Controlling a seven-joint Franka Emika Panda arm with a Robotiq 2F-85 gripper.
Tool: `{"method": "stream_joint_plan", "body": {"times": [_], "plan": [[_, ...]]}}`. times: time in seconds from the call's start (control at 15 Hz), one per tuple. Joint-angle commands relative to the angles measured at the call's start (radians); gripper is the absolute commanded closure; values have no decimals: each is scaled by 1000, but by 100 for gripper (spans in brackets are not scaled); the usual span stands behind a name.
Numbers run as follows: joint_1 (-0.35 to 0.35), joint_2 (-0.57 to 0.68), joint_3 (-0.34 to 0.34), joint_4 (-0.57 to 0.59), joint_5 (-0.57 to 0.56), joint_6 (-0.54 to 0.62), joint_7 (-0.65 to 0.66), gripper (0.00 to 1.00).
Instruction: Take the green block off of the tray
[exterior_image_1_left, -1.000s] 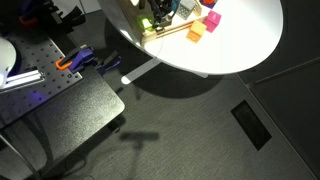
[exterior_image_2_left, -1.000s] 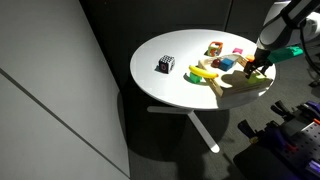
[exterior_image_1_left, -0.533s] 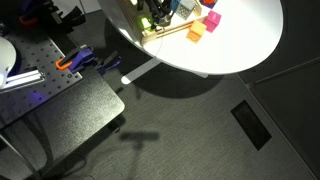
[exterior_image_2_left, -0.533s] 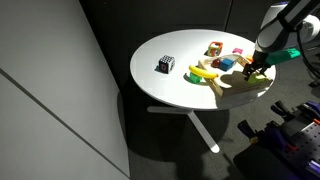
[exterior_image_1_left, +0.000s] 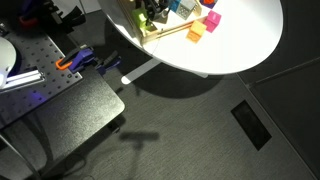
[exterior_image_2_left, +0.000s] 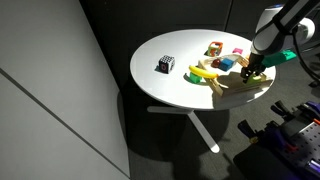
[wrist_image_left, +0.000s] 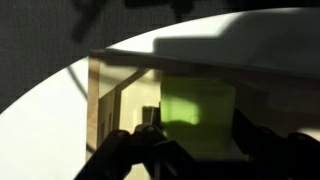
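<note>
In the wrist view, the two dark fingers (wrist_image_left: 125, 155) are standing spread apart, gripping nothing. The gripper (wrist_image_left: 197, 132) is hanging low over the tray (wrist_image_left: 100, 95), and the jaws are showing a gap wider than the block.

The green block (wrist_image_left: 198, 104) is lying in line with that gap, centred between the fingers and slightly ahead of the tips. Whether the pads are already level with its sides cannot be told. It is resting on the tray's pale base, inside the wooden rim, near one corner. As a cube it has no long axis, and its side faces are sitting roughly square to the jaws.

Judgement: the coming move is calling for a short advance or descent along the gripper's own axis, then closure, then a lift over the rim onto the table (wrist_image_left: 40, 130).

In an exterior view, the gripper (exterior_image_2_left: 256, 72) is hovering over the tray (exterior_image_2_left: 245, 90) at the table's edge.
</note>
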Motion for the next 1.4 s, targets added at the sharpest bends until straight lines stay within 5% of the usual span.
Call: {"method": "stream_joint_plan", "body": {"times": [0.0, 0.07, 0.27, 1.33], "plan": [[5, 5, -6, 28, -19, -20, 43, 60], [5, 1, -8, 31, -19, -28, 46, 68], [-3, -19, -11, 44, -13, -61, 54, 72], [-91, -54, -49, 190, 8, -233, 76, 72]]}}
